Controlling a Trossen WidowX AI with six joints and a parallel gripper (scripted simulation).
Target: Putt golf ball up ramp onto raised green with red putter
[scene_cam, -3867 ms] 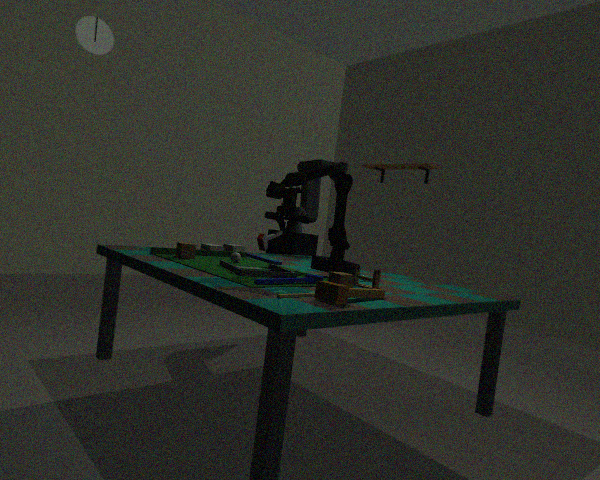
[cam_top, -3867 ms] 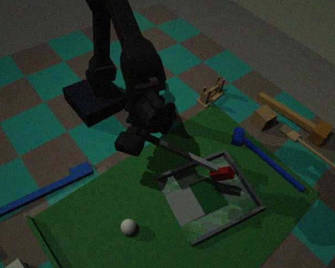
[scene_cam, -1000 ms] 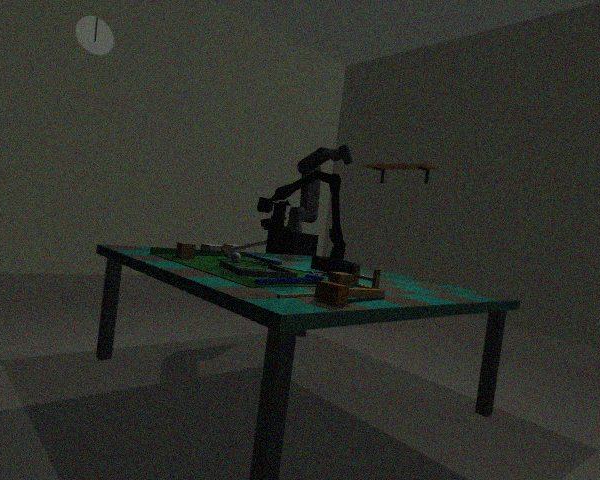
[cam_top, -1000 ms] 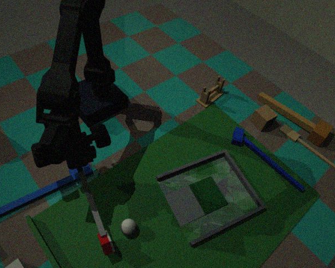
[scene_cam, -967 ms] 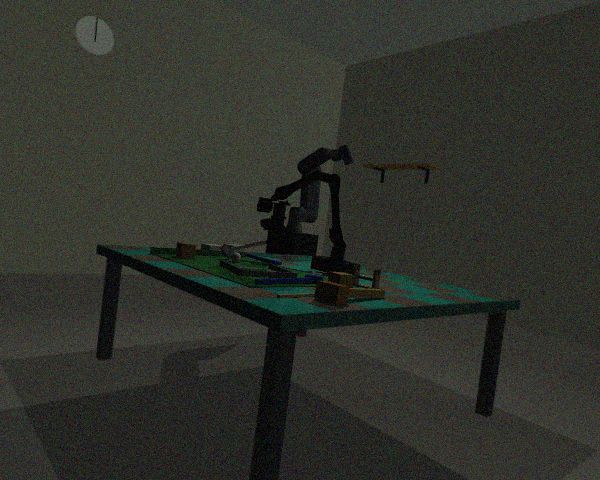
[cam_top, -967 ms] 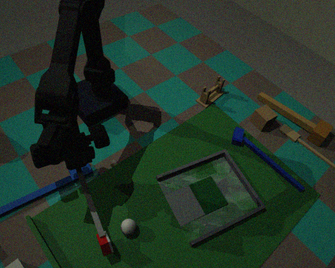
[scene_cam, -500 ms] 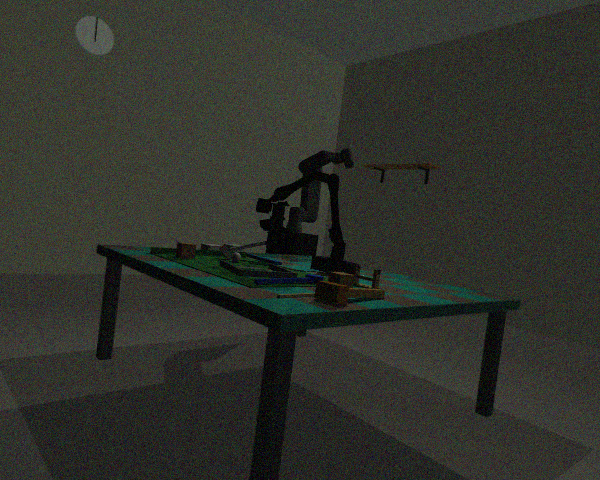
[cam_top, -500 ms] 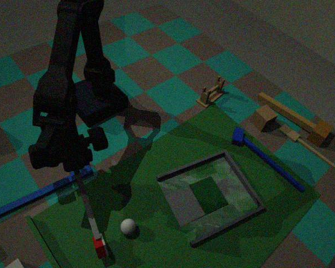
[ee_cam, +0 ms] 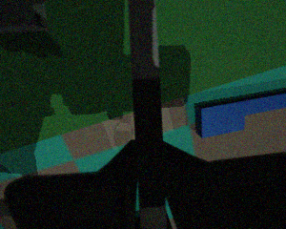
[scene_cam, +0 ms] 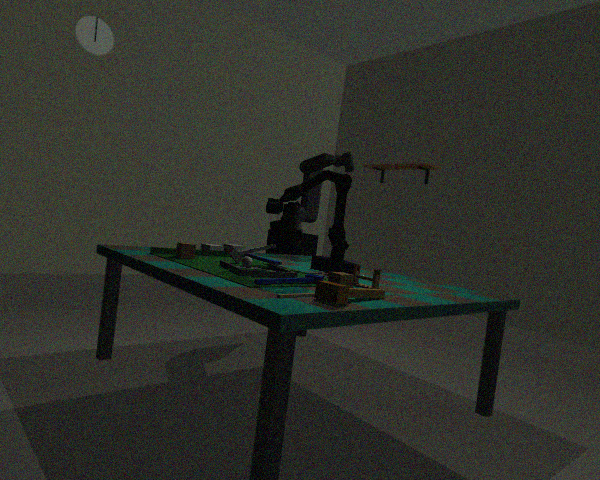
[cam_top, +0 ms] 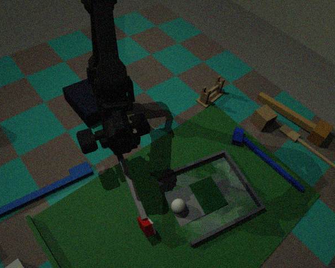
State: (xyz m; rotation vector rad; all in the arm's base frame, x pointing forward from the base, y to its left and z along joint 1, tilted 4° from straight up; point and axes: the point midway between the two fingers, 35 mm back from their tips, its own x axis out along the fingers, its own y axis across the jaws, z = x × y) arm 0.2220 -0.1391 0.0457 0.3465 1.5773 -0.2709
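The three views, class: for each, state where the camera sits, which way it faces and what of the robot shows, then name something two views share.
Top: high above the table, angled down at the green mat; shows the arm and gripper shut on the red putter, beside the golf ball.
Exterior: off to one side, low, facing the table; shows the whole arm.
Wrist: on the arm, looking down the putter's shaft; shows the dark gripper body.
Shared: the blue bar appears in the top and wrist views.
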